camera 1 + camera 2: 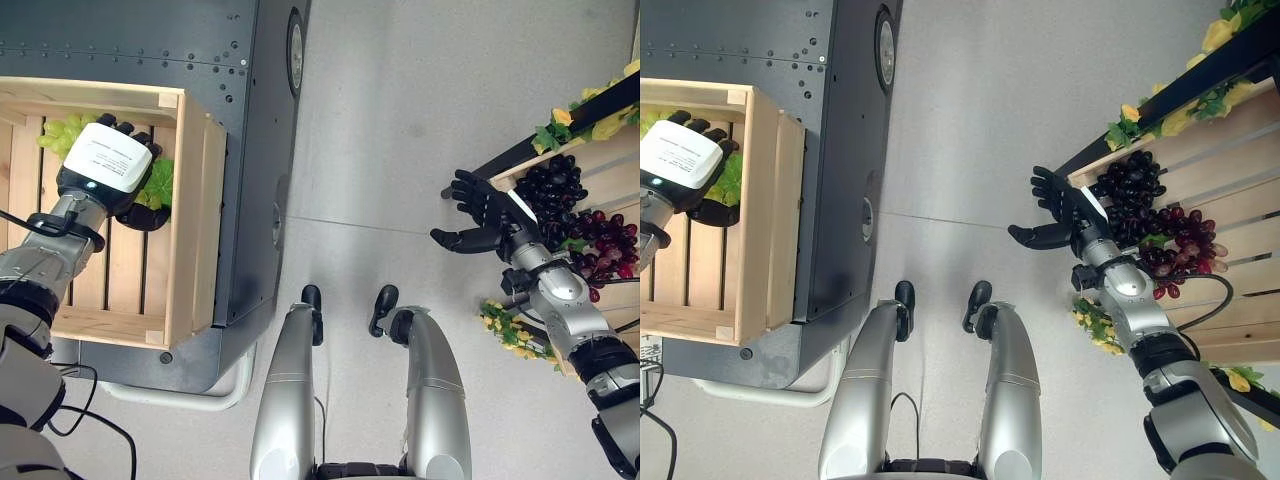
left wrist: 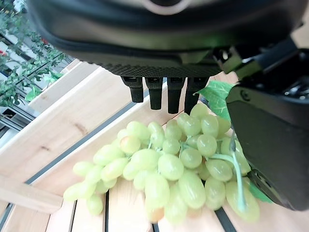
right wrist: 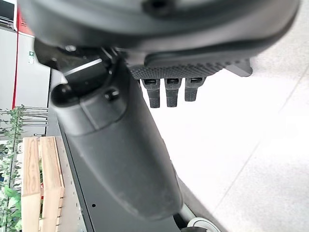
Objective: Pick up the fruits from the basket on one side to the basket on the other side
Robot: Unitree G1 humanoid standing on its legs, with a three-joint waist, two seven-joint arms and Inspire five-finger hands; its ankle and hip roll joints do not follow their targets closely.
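Both arms are clad in smooth silver-grey shells with black joints between the segments. Each ends in a dark, matte hand: the left hand (image 1: pixel 112 170) carries a white rectangular cover with small print on its back, and the right hand (image 1: pixel 478 212) shows a narrow white strip near the wrist.

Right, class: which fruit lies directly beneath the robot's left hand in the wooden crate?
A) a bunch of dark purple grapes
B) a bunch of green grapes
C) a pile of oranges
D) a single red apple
B: the left wrist view shows the left hand with straight fingers over a bunch of green grapes on the slats of the wooden crate.
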